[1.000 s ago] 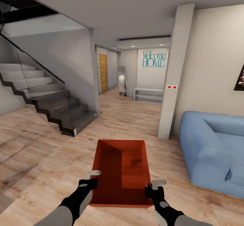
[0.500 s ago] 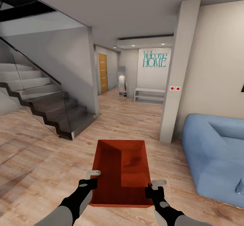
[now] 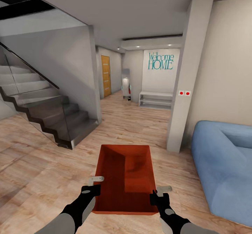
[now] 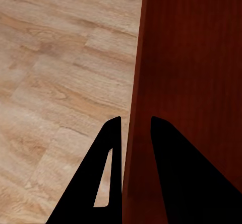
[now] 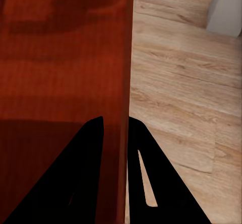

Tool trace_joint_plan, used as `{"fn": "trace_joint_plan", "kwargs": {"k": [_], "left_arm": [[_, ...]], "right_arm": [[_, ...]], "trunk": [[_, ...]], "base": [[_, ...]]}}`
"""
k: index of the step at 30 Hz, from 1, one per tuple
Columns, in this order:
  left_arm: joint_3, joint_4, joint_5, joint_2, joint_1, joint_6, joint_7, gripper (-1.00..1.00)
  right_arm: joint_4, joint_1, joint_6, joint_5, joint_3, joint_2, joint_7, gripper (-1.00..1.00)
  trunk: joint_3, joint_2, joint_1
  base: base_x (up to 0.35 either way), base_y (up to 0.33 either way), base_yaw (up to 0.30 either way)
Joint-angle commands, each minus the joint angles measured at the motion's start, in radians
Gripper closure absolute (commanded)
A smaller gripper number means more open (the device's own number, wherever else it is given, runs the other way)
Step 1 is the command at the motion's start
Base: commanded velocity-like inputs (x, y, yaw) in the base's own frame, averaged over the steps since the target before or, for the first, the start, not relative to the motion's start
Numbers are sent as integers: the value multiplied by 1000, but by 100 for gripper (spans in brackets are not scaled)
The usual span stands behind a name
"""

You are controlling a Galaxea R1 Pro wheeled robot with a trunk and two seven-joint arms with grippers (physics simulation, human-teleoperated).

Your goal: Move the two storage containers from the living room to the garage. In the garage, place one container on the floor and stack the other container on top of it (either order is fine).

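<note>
- Between the two arms, low in the head view, an orange-red storage container (image 3: 126, 179) is carried level above the light wood-plank floor (image 3: 42, 164), open top upward, its long sides running away from the robot.
- Left pincer (image 3: 93, 184) is clamped on the container's left wall near the close end; in the left wrist view (image 4: 132, 128) one dark finger (image 4: 108, 153) lies outside the thin wall and the other inside it.
- Right pincer (image 3: 160, 193) is clamped on the right wall at about the same depth; the right wrist view (image 5: 115, 126) shows its fingers (image 5: 146, 158) on either side of the wall.
- Inside the container the bottom is bare, with a darker shadow over its left half and near end.
- To the left rises a staircase (image 3: 38, 101) with dark stringers and a glass balustrade.
- To the right stands a blue sofa (image 3: 224, 160), just beyond a white pillar (image 3: 187, 80) bearing two small red dots (image 3: 184, 93).
- Ahead, a corridor leads to a white wall lettered "Welcome HOME" (image 3: 160, 61) in teal, a low white shelf unit (image 3: 155, 99) under it and an orange wooden door (image 3: 106, 75) on the left side.
</note>
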Motion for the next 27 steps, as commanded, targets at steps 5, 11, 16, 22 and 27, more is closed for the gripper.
{"fn": "trace_joint_plan", "kwargs": {"k": [5,11,16,22,27], "left_arm": [[-8,-2,-4,2,0,8,21,100],[-8,-2,-4,2,0,8,21,100],[-8,-2,-4,2,0,8,21,100],[-7,-2,-4,2,0,8,21,100],[-9,-2,-4,2,0,8,21,100]], "right_arm": [[1,-1,-9,-22,-18,-1,-15,100],[1,-1,-9,-22,-18,-2,-15,100],[0,-1,-9,-22,-18,-2,-15,100],[0,-1,-9,-22,-19,-2,-15,100],[0,-1,-9,-22,-19,-1,-15,100]], "trunk": [[-1,-1,1],[-1,-1,1],[-1,-1,1],[-1,-1,1],[-1,-1,1]], "base": [[321,0,0],[321,0,0],[321,0,0],[321,0,0],[321,0,-36]]}}
